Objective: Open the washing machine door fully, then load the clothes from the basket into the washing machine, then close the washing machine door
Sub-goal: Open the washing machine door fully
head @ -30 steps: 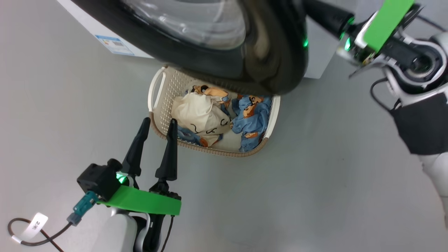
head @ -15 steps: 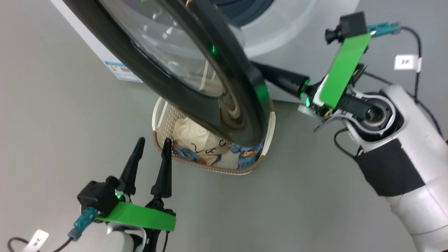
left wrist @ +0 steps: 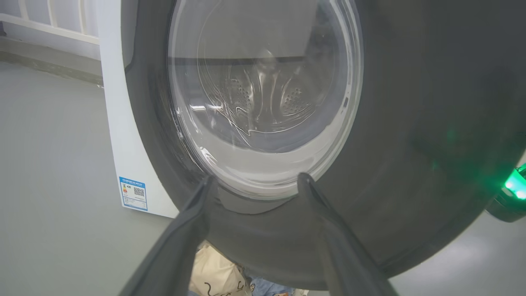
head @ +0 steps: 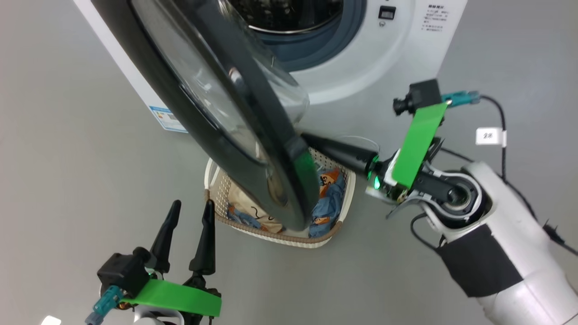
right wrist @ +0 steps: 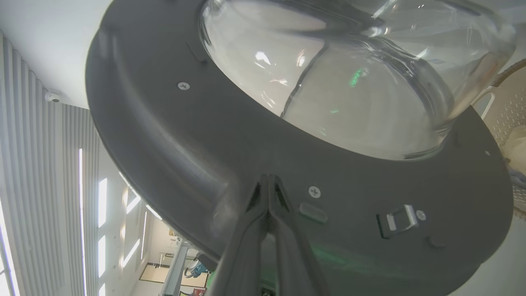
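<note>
- My right claw (right wrist: pixel 269 181), clenched empty, presses the washing machine door (head: pixel 295 180) from inside; I'd sweep steadily toward 9 o'clock.
- Left claw (head: pixel 191 207) hangs released at 7 o'clock.

White forearm (head: pixel 515 203), black band (head: pixel 478 266), green plate (head: pixel 417 144) — dark right pincer (right wrist: pixel 268 177).

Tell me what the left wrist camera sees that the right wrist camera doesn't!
Left wrist view: the door from outside, the blue sticker, a cream garment and the open left hand. Right wrist view: the door from inside with screws and latch, the basket, the shut right hand. Both: the big glass window.
</note>
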### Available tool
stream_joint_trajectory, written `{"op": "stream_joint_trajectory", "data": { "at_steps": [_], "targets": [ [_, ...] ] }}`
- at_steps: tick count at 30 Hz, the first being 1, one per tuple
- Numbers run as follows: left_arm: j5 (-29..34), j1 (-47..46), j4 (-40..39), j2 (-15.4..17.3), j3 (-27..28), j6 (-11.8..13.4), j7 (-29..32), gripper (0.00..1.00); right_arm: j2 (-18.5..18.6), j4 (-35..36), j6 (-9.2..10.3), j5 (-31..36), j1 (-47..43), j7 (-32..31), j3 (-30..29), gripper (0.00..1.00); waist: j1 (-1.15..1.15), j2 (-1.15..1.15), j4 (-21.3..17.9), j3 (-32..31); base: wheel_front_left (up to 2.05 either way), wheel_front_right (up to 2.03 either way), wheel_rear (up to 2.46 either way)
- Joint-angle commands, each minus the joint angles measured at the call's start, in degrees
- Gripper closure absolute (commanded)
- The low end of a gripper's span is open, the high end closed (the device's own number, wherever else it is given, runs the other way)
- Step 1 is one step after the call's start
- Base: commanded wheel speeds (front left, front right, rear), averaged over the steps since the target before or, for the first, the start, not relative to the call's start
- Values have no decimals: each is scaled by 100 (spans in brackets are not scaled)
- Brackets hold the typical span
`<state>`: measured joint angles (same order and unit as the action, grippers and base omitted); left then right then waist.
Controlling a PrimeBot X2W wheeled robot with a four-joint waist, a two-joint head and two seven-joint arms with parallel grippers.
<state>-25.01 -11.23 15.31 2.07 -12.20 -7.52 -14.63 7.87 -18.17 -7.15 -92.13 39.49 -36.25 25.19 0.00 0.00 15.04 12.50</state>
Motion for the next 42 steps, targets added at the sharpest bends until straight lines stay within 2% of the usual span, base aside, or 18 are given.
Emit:
{"op": "stream_joint_trajectory", "data": {
  "at_steps": [1, 16, 27, 29, 31, 32, 33, 34, 35, 36, 37, 42],
  "targets": [
    [76, 5, -100, 81, 201, 3, -37, 0, -172, 202, -34, 28, -94, -57, 78, 100, 0, 0, 33, -74, 0, 0, 0],
    [50, 122, -99, 81, 202, 3, -37, 0, -401, 277, -34, 133, -340, -15, 207, 100, 0, 0, 146, -285, 0, 0, 0],
    [72, 253, -93, 81, 252, 3, -37, 0, -227, 310, -34, 292, -635, 444, 15, 100, 0, 0, -49, -507, 0, 0, 0],
    [92, 292, -113, 90, 280, 3, -37, 0, -126, 342, -34, 361, -721, 581, -6, 84, 0, 0, -165, -551, 0, 0, 0],
    [76, 332, -130, 119, 266, 3, -37, 0, -83, 357, -34, 366, -795, 686, -27, 62, 0, 0, -246, -595, 0, 0, 0],
    [72, 356, -135, 139, 262, 3, -37, 0, -55, 369, -34, 376, -835, 730, -28, 55, 0, 0, -288, -621, 0, 0, 0],
    [72, 356, -135, 139, 262, 3, -37, 0, -55, 369, -34, 376, -835, 730, -28, 55, 0, 0, -288, -621, 0, 0, 0],
    [65, 382, -143, 155, 268, 3, -37, 0, -23, 382, -34, 394, -877, 784, -26, 47, 0, 0, -329, -644, 0, 0, 0],
    [59, 406, -152, 168, 275, 3, -37, 0, 12, 390, -34, 416, -923, 853, -30, 18, 0, 0, -368, -670, 0, 0, 0],
    [55, 431, -159, 179, 285, 3, -37, 0, 49, 399, -34, 438, -974, 924, -30, 3, 0, 0, -402, -700, 0, 0, 0],
    [53, 454, -164, 189, 297, 3, -37, 0, 88, 419, -34, 460, -1029, 994, -25, 0, 0, 0, -435, -729, 0, 0, 0],
    [16, 567, -222, 246, 386, 3, -37, 0, 295, 563, -34, 497, -1412, 1478, -65, 0, 0, 0, -598, -873, 0, 0, 0]
  ]
}}
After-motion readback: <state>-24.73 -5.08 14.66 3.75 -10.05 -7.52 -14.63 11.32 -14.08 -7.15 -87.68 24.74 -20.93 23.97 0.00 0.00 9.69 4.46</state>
